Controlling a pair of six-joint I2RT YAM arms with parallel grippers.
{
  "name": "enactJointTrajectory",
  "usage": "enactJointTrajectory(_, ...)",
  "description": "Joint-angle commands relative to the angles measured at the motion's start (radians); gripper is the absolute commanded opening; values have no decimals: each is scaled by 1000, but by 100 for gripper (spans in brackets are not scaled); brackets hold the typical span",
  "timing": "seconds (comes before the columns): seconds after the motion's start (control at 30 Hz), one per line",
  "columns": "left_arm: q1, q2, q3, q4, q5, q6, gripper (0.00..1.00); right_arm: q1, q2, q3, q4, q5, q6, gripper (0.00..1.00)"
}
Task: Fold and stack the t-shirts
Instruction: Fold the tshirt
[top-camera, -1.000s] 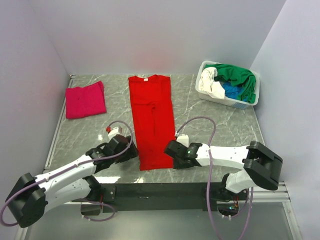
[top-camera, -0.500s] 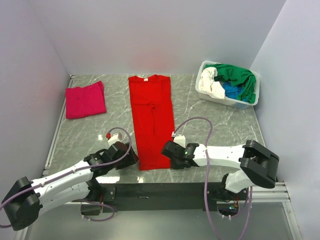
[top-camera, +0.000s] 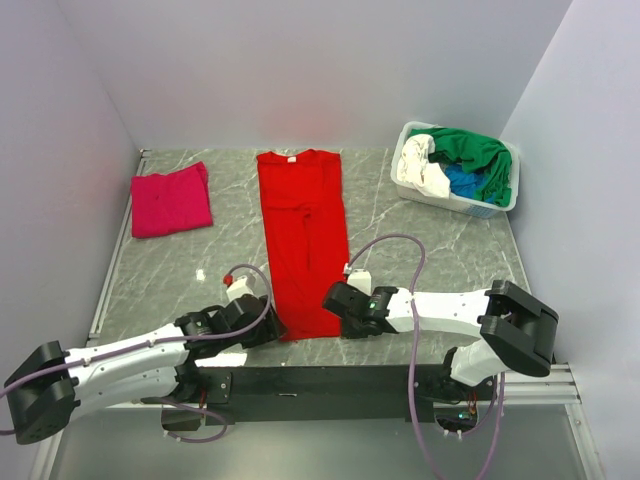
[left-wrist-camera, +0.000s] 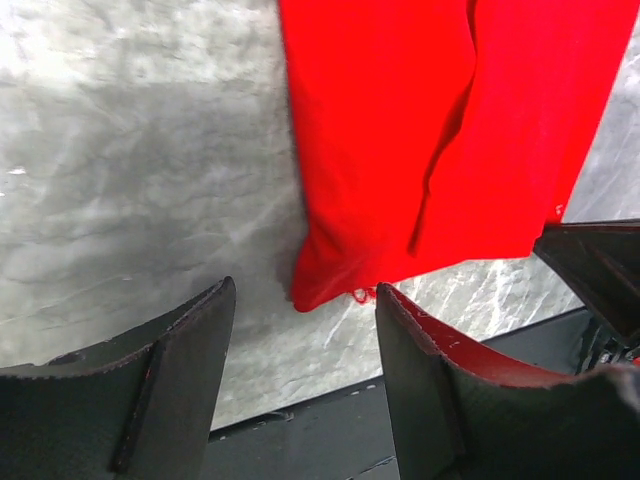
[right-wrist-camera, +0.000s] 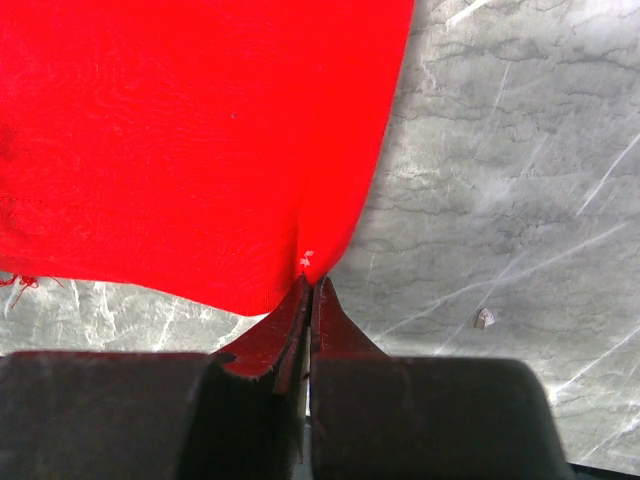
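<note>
Right gripper (right-wrist-camera: 310, 288), its black fingers pressed together, pinches the near right hem corner of the red t-shirt (right-wrist-camera: 180, 130). Left gripper (left-wrist-camera: 305, 335) gapes wide and empty, with the shirt's frayed near left corner just ahead of the gap. The soft shirt lies as a long, wrinkled strip on the grey marbled table (left-wrist-camera: 130, 200). From above, both wrists hide their fingertips.

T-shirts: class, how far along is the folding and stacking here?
Done: the magenta t-shirt lies folded at far left. In hand: the red t-shirt, a long strip; right gripper shut on its near corner, left gripper open at the other. To do: green, white and blue shirts in the basket.
</note>
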Motion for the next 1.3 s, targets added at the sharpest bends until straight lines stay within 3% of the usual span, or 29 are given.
enactJointTrajectory(0.0, -17, 41, -7, 36, 4, -31, 64, 14, 18, -13, -34, -1, 15, 0)
enactJointTrajectory(0.2, -40, 119, 3, 56, 3, -40, 58, 13, 1, -22, -39, 5, 21, 0)
enactJointTrajectory(0.53, -49, 158, 8, 58, -10, -48, 37, 16, -20, -31, -42, 5, 22, 0)
enactJointTrajectory(0.77, -67, 175, 26, -3, -33, -60, 0, 19, -26, -22, -54, 10, 16, 0)
enactJointTrajectory(1.07, -102, 133, 36, -49, 48, -28, 0, 66, -85, -26, -178, -3, 25, 0)
enactJointTrajectory(1.27, -159, 70, 29, -83, 147, -48, 0, 170, -128, -42, -252, -24, 103, 0)
